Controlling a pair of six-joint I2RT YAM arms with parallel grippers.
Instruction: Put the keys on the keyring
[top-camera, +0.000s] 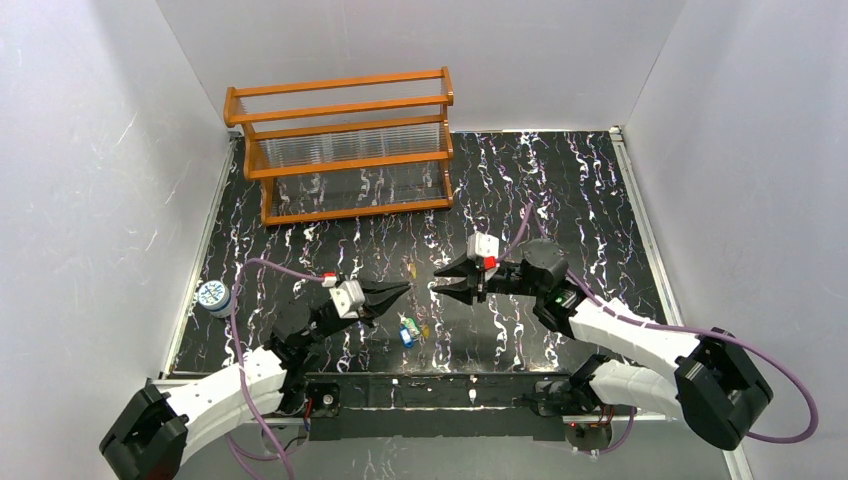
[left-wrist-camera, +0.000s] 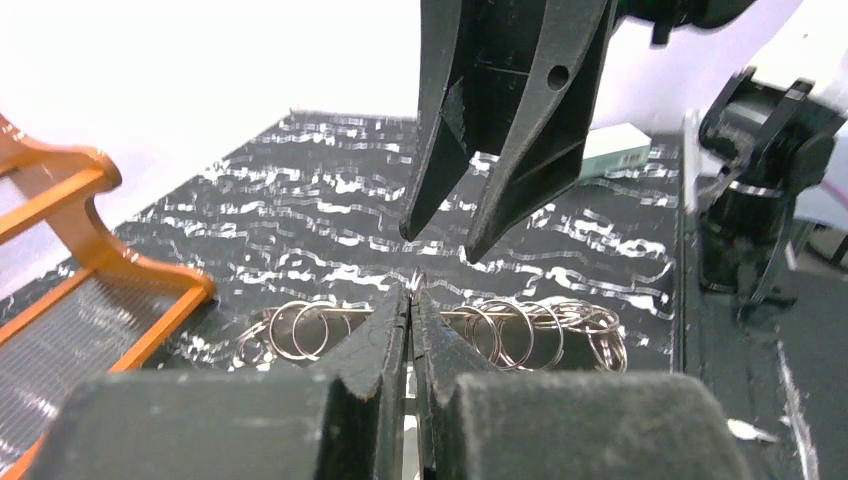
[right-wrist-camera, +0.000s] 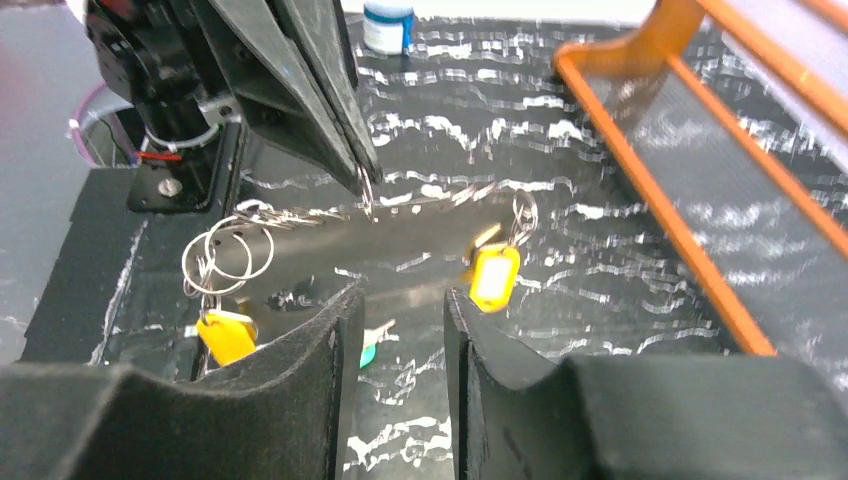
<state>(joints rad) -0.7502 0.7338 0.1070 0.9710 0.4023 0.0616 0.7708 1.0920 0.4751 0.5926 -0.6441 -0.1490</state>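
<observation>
**Holding the wire, waiting on the other arm**

From the overhead view, the two arms meet nose to nose over the middle of the black, white-veined table (top-camera: 560, 190). The left jaws are fully shut. In the right wrist view a sliver of the thin silvery wire keyring (right-wrist-camera: 366, 197) shows at their very tips, lifted off the table with the rest trailing to either side. The right jaws stand about half open just in front of them and hold nothing.

One yellow-headed key (right-wrist-camera: 495, 277) dangles from a small steel split ring (right-wrist-camera: 523, 215) beside the wire. It looks strung on, though I can't be sure. A second yellow-headed key (right-wrist-camera: 227, 337) hangs from a cluster of split rings (right-wrist-camera: 228, 255). A green-headed key (right-wrist-camera: 368, 352) peeks out from behind the left-hand finger of my right gripper.

My worries from here:

- **Thin grip:** the pinch is at the extreme tip, so a nudge from the right jaws could pop the wire free and drop it.
- **Close tips:** the two sets of jaws are nearly touching, so a careless approach could end in a collision.
- **Soft wire:** it flexes, so its end may wander as I reach and the right jaws could shut on air.
- **Tilt:** anything already threaded could slide off an open end if the wire tips downward.
</observation>
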